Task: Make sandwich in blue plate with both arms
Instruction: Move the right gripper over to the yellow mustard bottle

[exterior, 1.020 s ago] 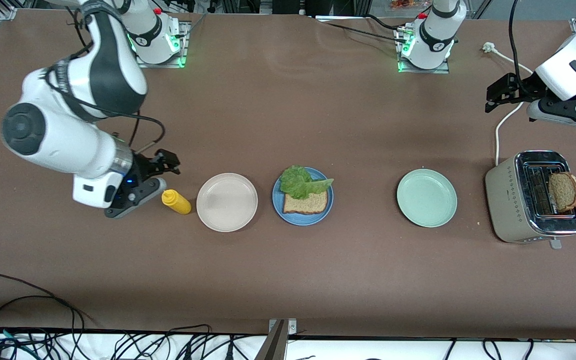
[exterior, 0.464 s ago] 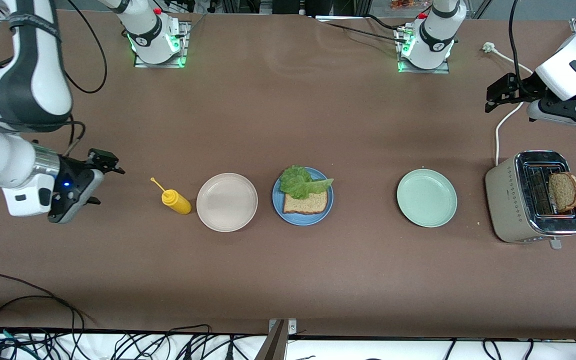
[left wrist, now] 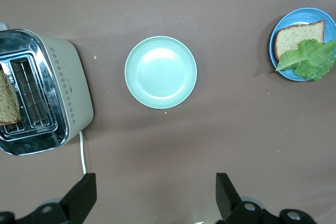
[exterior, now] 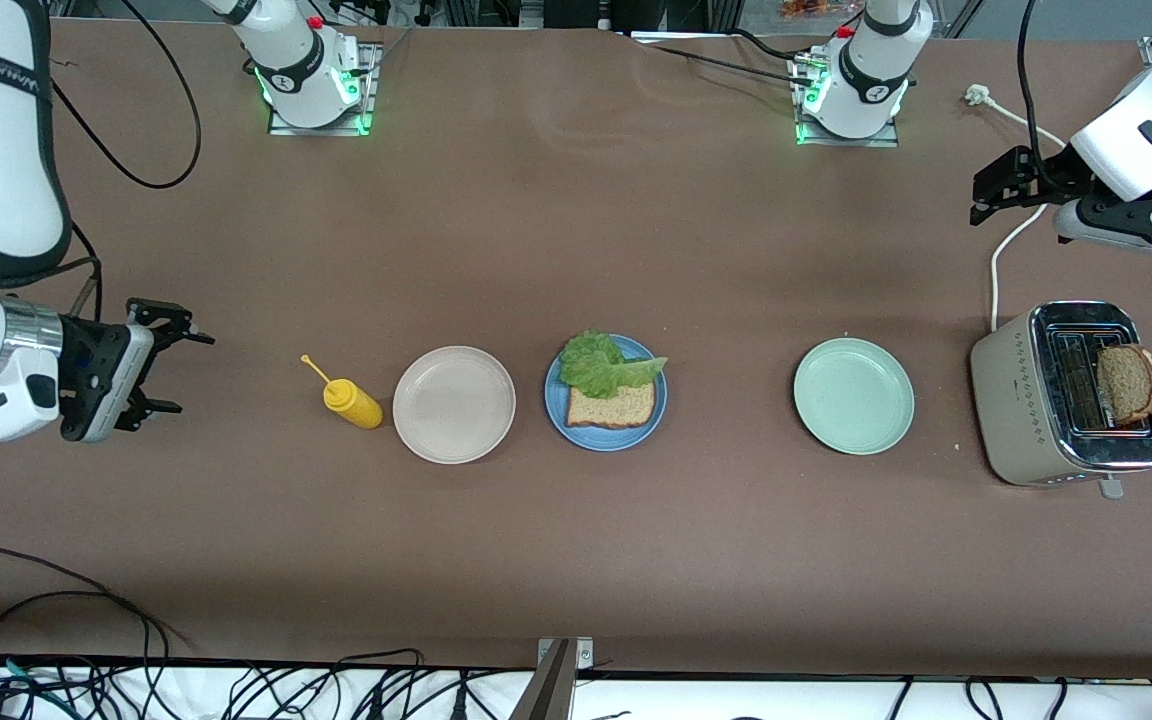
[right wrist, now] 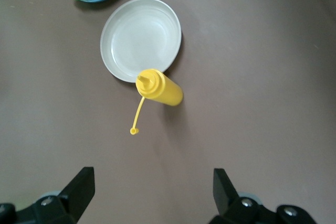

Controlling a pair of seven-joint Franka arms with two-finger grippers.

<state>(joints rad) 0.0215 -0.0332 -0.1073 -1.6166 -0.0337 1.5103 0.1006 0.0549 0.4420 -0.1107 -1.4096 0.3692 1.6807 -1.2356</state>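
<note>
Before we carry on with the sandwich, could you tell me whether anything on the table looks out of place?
The yellow bottle beside the beige plate stands with its cap hanging loose on its strap. The second bread slice sits in the toaster.

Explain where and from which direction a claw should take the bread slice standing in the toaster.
Grip the bread slice by its upper part, which sticks out of the toaster, coming straight down from above. It stands on edge in the slot, so only the two flat faces up top are free; one finger should go on each. The open left claw, nearest the toaster, seems best placed.
</note>
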